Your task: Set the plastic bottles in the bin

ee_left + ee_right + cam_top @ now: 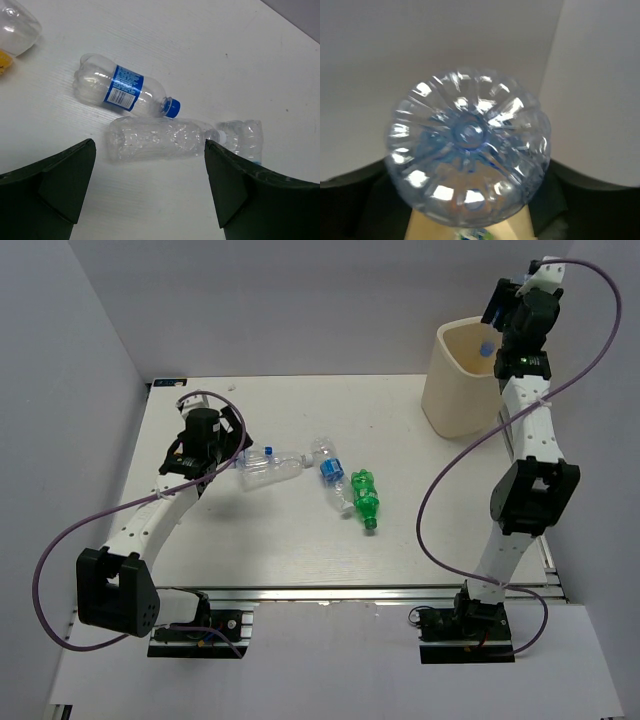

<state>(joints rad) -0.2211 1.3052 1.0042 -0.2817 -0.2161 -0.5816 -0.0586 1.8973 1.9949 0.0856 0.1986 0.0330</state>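
Left arm reaches low over the tabletop (300, 560). The left end effector (149, 147) is spread wide, with a crumpled clear plastic bottle (155, 140) just ahead. Beyond lies a blue-capped clear bottle (120, 90), its blue barcode label unreadable. Right arm stands tall. The right end effector (470, 195) flanks a ribbed clear bottle (470, 140) above the tall cream plastic bin (455, 400); whether it grips, I cannot tell.

At least three clear bottles (270, 468), one green bottle (365, 495), one bin (455, 405)
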